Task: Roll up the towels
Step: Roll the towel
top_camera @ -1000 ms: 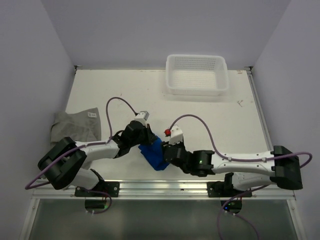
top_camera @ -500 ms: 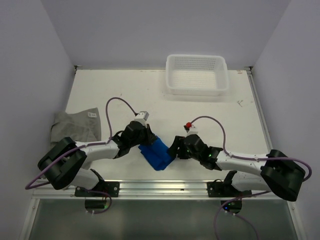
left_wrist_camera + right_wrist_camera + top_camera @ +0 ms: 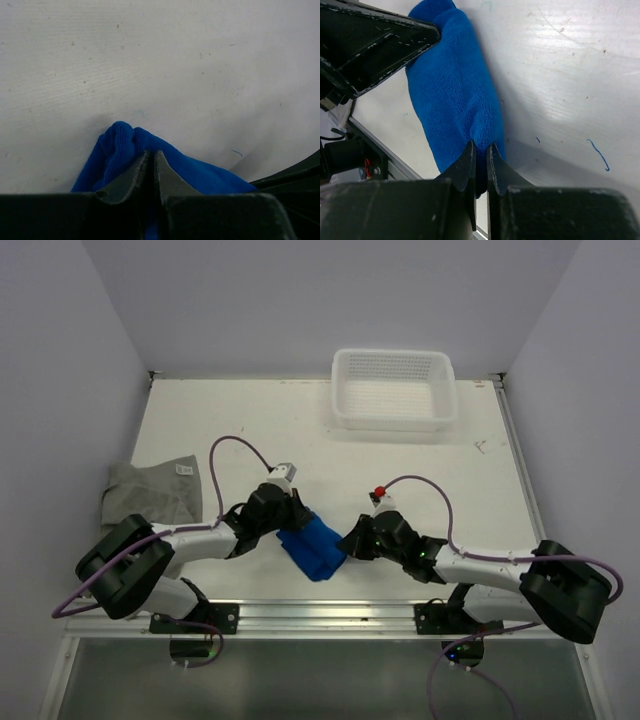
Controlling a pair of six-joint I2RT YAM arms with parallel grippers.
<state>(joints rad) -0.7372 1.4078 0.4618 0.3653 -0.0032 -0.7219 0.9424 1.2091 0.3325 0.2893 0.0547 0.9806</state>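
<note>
The blue towel (image 3: pixel 316 547) lies as a thick roll near the table's front edge, between both arms. My left gripper (image 3: pixel 291 524) is shut on the roll's upper left end; its fingers pinch blue cloth (image 3: pixel 120 150) in the left wrist view. At the roll's right end my right gripper (image 3: pixel 347 543) is shut too, with a fold of blue towel (image 3: pixel 455 95) caught between its fingertips. The grey towel (image 3: pixel 150 496) lies crumpled at the table's left edge, its white tag up, away from both grippers.
A white perforated basket (image 3: pixel 392 390) stands at the back of the table, right of centre. The metal rail of the front edge (image 3: pixel 320 613) runs just below the blue roll. Purple cables loop above both arms.
My right arm came down and turned at the roll's right end, and its gripper closed on the towel's end. The left gripper kept its grip and barely moved.
</note>
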